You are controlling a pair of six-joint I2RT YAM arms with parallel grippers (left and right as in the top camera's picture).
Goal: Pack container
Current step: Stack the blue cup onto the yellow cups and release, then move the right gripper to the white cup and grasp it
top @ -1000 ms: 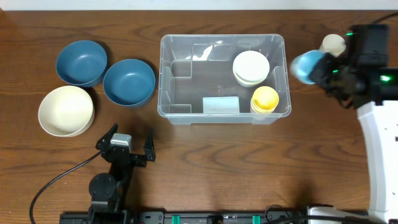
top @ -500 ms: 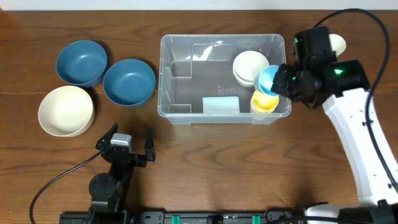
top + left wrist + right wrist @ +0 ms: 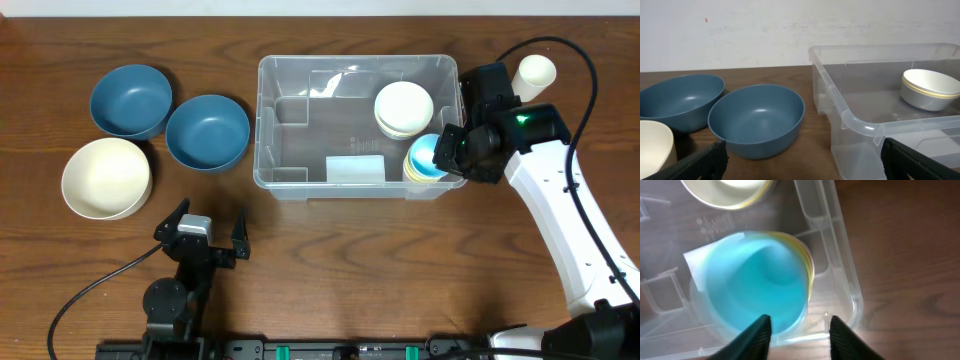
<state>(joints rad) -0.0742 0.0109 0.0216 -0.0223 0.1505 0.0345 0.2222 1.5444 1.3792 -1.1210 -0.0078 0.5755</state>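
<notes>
The blue cup [image 3: 755, 285] in the container [image 3: 358, 60] is looking light and slick; its thin rim is inviting the hold; the right gripper [image 3: 800, 330] is straddling it, no longer clenched. The left gripper [image 3: 207, 228] is gaping empty.

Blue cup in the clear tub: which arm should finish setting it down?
Right. The right gripper is opening around the blue cup, already nested on the yellow cup inside the container. The left gripper sits open outside the container, off to its other side near the blue bowls.
</notes>
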